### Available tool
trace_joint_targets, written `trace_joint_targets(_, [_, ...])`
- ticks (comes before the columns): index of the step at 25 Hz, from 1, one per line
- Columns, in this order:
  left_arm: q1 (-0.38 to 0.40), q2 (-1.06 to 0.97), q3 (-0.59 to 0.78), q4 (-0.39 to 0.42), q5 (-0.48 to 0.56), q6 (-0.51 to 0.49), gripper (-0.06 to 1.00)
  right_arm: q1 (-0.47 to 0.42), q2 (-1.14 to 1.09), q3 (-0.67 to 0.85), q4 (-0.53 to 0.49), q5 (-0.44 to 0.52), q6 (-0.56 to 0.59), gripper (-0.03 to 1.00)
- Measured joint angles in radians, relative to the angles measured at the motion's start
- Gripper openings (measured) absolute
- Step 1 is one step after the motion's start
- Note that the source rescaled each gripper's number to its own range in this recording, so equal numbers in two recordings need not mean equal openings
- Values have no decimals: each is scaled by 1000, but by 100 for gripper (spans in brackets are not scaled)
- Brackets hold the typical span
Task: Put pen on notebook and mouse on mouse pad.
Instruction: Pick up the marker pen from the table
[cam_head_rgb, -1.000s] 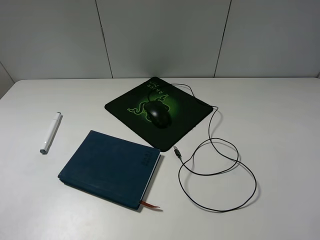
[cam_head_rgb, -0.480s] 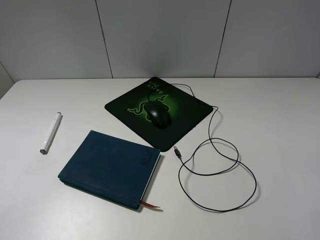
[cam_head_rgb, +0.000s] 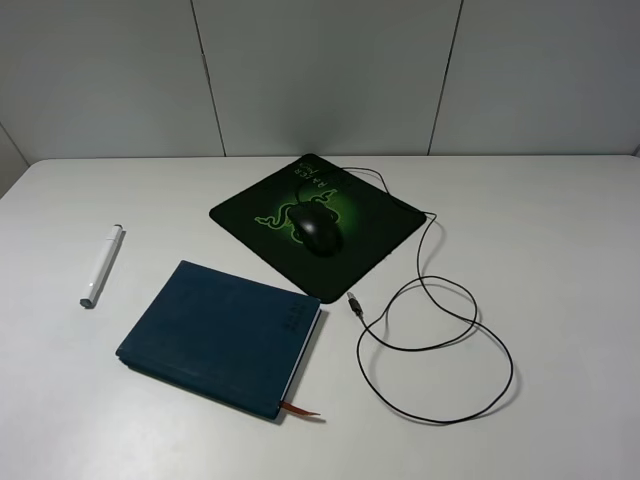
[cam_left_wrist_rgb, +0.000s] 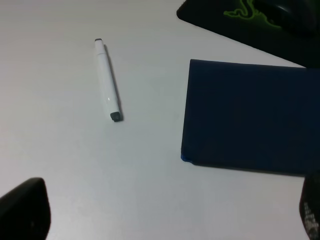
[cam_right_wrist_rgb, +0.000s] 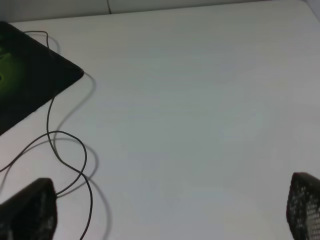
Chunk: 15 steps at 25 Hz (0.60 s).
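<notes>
Backdrop: grey panelled wall (cam_head_rgb: 320, 70) with thin dark seams, behind the far edge of the table.
Table (cam_head_rgb: 560, 230): white, plain, filling the exterior high view.
Mouse pad (cam_head_rgb: 378, 232): black, square with rounded corners, lying flat and turned cornerwise toward the far middle of the table; green glow and green snake logo on top.
Notebook (cam_head_rgb: 215, 335): dark teal, closed, flat on the table, just nearer than the mouse pad and close to its near corner; white page edges facing right.
Left gripper (cam_left_wrist_rgb: 167, 215): jaws spread wide, hanging over bare table near the notebook's corner; gripping nothing.
Right gripper (cam_right_wrist_rgb: 165, 210): jaws spread wide over the bare right side of the table; gripping nothing.
Cable (cam_head_rgb: 512, 372): thin, black, running round the far and right edges of the mouse pad, then looping on the table right of the notebook.
Mouse (cam_head_rgb: 317, 232): glossy black, resting on the mouse pad near its green centre.
Pen (cam_head_rgb: 101, 266): white, lying on the table left of the notebook, apart from it.
Bookmark (cam_head_rgb: 300, 409): reddish ribbon, poking out at the notebook's near corner.
USB plug (cam_head_rgb: 354, 303): on the table, just beside the mouse pad's near corner.
</notes>
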Motion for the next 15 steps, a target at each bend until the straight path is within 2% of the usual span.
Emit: trace_joint_targets(15, [0,0,0,0,0,0,100,0,0,0,0,0,-2,100])
